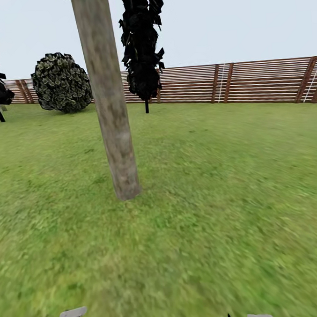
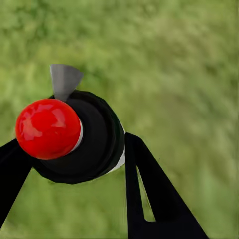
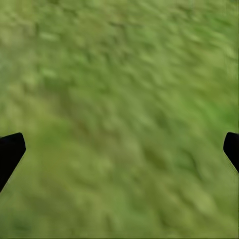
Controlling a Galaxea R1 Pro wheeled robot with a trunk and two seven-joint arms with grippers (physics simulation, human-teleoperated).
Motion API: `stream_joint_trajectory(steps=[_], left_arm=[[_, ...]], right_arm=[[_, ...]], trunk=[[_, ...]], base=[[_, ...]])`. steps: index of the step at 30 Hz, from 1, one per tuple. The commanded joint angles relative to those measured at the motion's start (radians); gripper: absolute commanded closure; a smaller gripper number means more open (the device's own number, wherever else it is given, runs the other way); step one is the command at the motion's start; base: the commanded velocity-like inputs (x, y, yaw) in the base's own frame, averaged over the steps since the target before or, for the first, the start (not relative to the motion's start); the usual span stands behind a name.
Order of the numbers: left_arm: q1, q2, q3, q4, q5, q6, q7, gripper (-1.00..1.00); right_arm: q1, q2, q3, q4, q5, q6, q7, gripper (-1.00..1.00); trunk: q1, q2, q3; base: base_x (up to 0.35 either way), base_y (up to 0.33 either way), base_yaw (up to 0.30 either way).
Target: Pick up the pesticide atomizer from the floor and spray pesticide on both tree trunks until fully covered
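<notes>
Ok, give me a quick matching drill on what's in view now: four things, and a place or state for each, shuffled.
Things:
1. atomizer
2. tree trunk
3. right gripper
4. round bush

Places or states:
A. open, over bare grass
B. by the fence, far left
C. between the left gripper's fingers
D. standing on the lawn just ahead, leaning slightly

Pairs: 1-C, 2-D, 3-A, 4-B

From the head we look forward and down over the lawn toward the fence; both wrist cameras face the same grass closely.
</notes>
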Motion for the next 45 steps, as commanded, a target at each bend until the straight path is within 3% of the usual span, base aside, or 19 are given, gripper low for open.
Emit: stream_joint_trajectory(steps=[1, 38, 40, 45], left_arm=[[-0.001, 0.000, -0.002, 0.001, 0.010, -0.003, -0.001, 1.00], [0.000, 0.000, -0.002, 0.000, 0.010, -0.003, -0.001, 1.00], [0.001, 0.001, -0.007, 0.005, 0.005, -0.002, -0.010, 1.00], [0.001, 0.001, -0.007, 0.005, 0.005, 0.000, -0.008, 1.00]], right_arm=[[-0.001, 0.001, -0.001, 0.000, 0.000, -0.003, 0.000, -1.00], [-0.001, -0.005, -0.003, 0.013, 0.000, -0.003, -0.001, -1.00], [-0.001, 0.007, -0.001, 0.024, 0.003, -0.006, -0.004, -1.00], [-0.001, 0.006, -0.001, 0.029, 0.002, -0.006, -0.004, -1.00]], trunk=[[0.000, 0.000, -0.001], [0.000, 0.000, -0.001], [0.000, 0.000, -0.001], [0.000, 0.000, -0.001]], base=[[0.339, 0.043, 0.000], [0.303, 0.146, 0.000], [0.000, 0.000, 0.000], [0.000, 0.000, 0.000]])
